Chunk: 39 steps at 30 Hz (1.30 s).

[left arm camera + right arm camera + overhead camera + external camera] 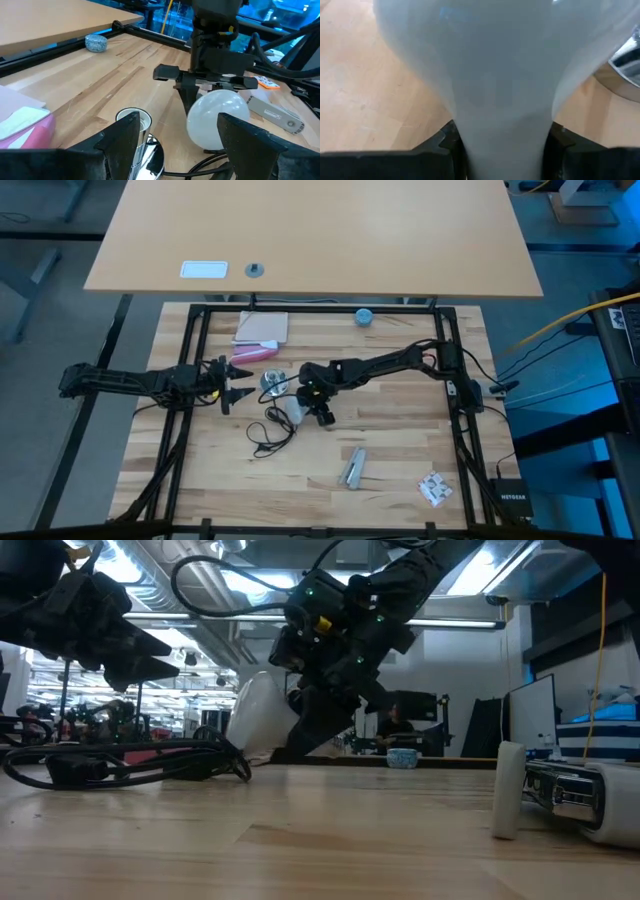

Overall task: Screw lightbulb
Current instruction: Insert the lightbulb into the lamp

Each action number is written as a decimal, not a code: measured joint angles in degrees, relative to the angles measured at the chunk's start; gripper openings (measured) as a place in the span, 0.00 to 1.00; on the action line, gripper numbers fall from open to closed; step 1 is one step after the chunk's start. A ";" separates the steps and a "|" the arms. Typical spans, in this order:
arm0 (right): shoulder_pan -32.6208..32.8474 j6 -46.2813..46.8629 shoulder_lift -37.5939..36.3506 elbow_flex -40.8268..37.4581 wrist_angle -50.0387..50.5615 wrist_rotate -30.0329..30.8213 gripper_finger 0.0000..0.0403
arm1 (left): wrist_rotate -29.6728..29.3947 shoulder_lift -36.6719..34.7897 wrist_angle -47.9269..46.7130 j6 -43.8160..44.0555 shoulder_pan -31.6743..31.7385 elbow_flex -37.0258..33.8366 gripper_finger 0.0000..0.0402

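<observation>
The right tool [318,408] grasps the lightbulb [218,121], probably light, slippery and fragile, at its narrow neck; the left tool [232,383] waits released.

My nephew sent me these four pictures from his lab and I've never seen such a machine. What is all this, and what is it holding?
It is a robot with two dark arms at a wooden table. One picture looks down from above, one looks level across the tabletop, and two come from cameras on the wrists. The right claw is closed on the neck of a white lightbulb. The left claw waits open beside a shiny silver lamp base. A black cord lies nearby.
</observation>
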State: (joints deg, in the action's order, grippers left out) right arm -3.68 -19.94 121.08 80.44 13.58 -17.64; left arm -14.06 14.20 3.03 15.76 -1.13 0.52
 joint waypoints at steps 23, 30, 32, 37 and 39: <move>-2.80 -3.43 0.00 15.76 0.10 -8.96 0.39 | 0.09 -0.04 1.03 3.34 0.00 -0.01 0.64; -2.82 -11.40 0.00 20.29 -0.83 -3.08 0.39 | 0.38 -0.04 0.94 9.02 0.00 -0.01 0.64; -2.82 -12.59 0.00 21.22 -0.92 -0.46 0.39 | 2.07 -0.02 0.94 12.41 0.00 -0.01 0.64; -3.21 -13.38 0.00 21.34 -6.54 1.61 0.39 | 7.00 0.00 0.93 17.63 -0.02 0.01 0.64; -3.56 -13.20 0.00 21.34 -7.97 1.66 0.39 | 7.08 0.00 0.92 18.02 -0.02 -0.01 0.64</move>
State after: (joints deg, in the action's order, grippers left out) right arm -7.24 -33.14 121.08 101.78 5.61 -15.99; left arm -6.98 14.19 3.95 33.78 -1.15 0.51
